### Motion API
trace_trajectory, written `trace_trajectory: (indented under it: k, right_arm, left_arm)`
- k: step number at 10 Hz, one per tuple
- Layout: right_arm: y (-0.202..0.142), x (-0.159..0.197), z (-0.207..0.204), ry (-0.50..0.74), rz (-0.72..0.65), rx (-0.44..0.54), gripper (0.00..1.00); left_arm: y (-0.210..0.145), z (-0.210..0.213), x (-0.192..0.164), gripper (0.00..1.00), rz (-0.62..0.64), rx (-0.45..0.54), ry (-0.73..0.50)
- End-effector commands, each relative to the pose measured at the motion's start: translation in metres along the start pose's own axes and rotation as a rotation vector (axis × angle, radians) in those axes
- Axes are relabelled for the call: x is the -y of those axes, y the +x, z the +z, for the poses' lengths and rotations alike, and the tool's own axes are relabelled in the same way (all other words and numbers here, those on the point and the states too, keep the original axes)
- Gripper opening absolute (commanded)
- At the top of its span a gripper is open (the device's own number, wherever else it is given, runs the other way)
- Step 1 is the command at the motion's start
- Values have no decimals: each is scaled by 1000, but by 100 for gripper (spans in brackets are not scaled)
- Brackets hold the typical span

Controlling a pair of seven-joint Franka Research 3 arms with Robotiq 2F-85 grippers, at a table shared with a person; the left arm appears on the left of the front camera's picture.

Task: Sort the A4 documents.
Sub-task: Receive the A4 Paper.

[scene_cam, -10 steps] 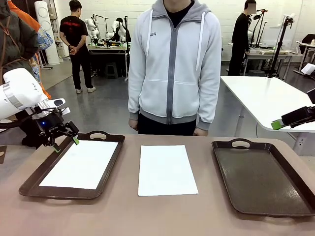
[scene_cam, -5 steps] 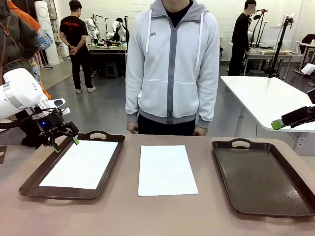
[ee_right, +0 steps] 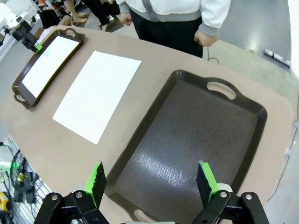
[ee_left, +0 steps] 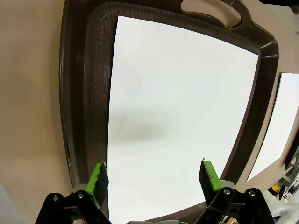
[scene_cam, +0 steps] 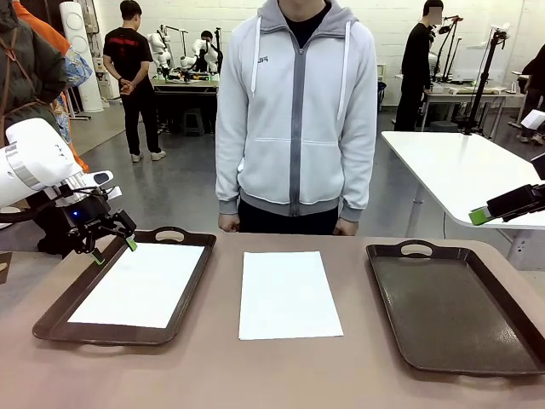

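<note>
Two plain white rectangular paper sheets lie exactly where they lay a second ago. One (scene_cam: 140, 284) is flat inside the dark brown handled left tray (scene_cam: 53, 321). The other (scene_cam: 288, 294) rests bare on the tan surface (scene_cam: 255, 371), between that tray and the matching dark brown right tray (scene_cam: 451, 315).

Over the far left corner of the left tray hovers the left gripper (scene_cam: 116, 251), its green-padded fingers spread apart with nothing between them, unmoved. High above the right tray, the right gripper (ee_right: 150, 164) is likewise spread and unchanged.

What differs is the person in the pale grey zip hoodie (scene_cam: 295, 111), who has edged slightly toward the picture's left, hands hanging at the surface's far edge.
</note>
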State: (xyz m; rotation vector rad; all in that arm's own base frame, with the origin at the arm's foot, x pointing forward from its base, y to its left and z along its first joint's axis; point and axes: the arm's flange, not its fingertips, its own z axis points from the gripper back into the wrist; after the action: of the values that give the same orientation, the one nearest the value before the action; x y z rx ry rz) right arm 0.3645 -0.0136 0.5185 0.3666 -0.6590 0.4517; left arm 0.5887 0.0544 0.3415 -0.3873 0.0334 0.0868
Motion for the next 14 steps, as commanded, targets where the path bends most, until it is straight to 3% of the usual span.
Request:
trace_trajectory:
  k: [1, 2, 3, 5, 8, 10, 14]
  right_arm:
    - [-1, 1, -2, 24, -3, 6, 100]
    - [-1, 1, -2, 24, -3, 6, 100]
    - [-1, 1, -2, 24, -3, 6, 100]
    - [-1, 1, -2, 24, -3, 6, 100]
    - [-1, 1, -2, 24, -3, 6, 100]
    - [-1, 1, -2, 24, -3, 6, 100]
    - [-1, 1, -2, 24, -3, 6, 100]
  left_arm:
    - [0, 0, 0, 100, 0, 0, 0]
    - [6, 4, 26, 100, -83, 28, 54]
    - [5, 10, 56, 100, -178, 61, -19]
    - [-10, 29, 103, 100, -319, 146, 18]
    - [-61, 84, 132, 100, -534, 326, -58]
    - [-95, 124, 135, 100, -631, 493, -14]
    - [-140, 155, 141, 100, -744, 617, -60]
